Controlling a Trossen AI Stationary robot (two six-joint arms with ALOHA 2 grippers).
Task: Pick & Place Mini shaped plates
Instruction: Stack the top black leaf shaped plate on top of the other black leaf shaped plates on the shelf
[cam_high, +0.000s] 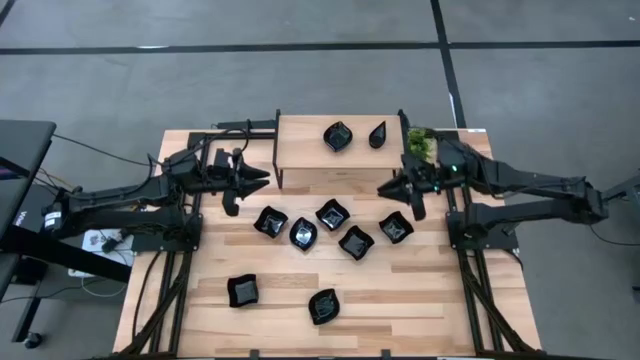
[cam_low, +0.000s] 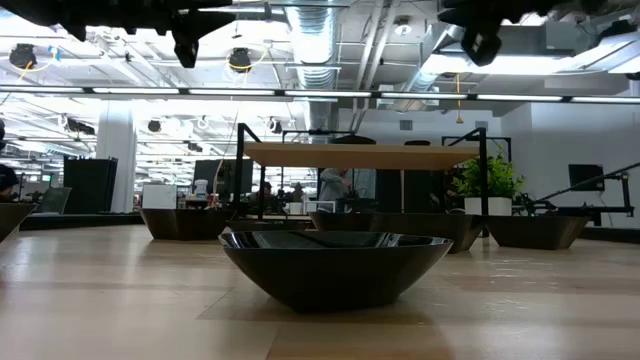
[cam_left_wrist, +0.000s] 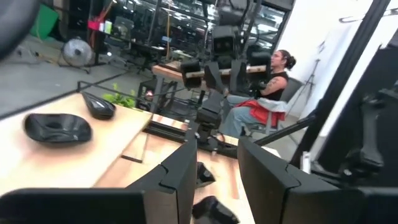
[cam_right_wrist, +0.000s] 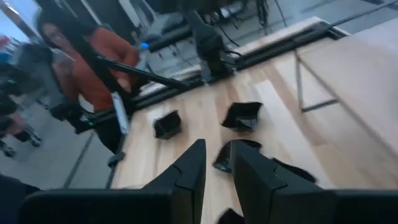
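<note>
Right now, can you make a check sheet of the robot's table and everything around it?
Surface: pale wood table with a raised wood shelf at the back.
Job's things: seven small black dishes on the table, two dishes on the shelf.
Clutter: small green plant beside the shelf.
Claws: left claw and right claw both empty, fingers parted, held above the table.
Cables: black cables down the table's left side.
Surroundings: grey floor, a seated person beyond the table.

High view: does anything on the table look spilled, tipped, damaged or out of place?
Nothing stands out. Seven small glossy black plates lie scattered upright on the light wooden table, two more sit on the raised wooden shelf, none visibly broken or overturned.
</note>
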